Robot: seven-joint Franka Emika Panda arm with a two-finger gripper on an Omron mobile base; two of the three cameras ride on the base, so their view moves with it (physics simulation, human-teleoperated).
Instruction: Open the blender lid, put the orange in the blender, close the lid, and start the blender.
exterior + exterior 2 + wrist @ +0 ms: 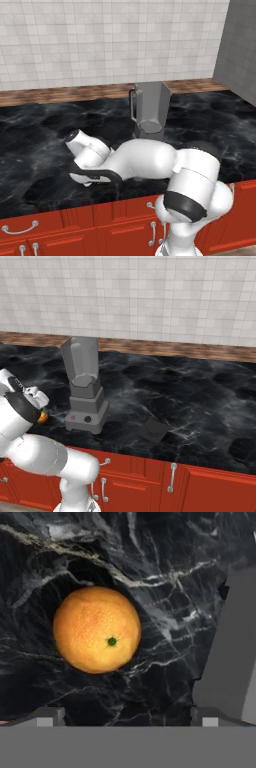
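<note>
The orange lies on the black marble counter, stem dot facing the hand camera. My gripper hovers just above it, open, with the fingertips spread wider than the fruit and not touching it. In the right base view a sliver of the orange peeks out beside my hand, left of the blender. The blender stands with its jar top uncovered. The blender lid lies flat on the counter to the right of the blender's base.
The blender's grey base stands close to the right of the orange. A tiled wall rises behind the counter, and a grey side wall closes the right end. Red cabinet fronts run below the counter edge.
</note>
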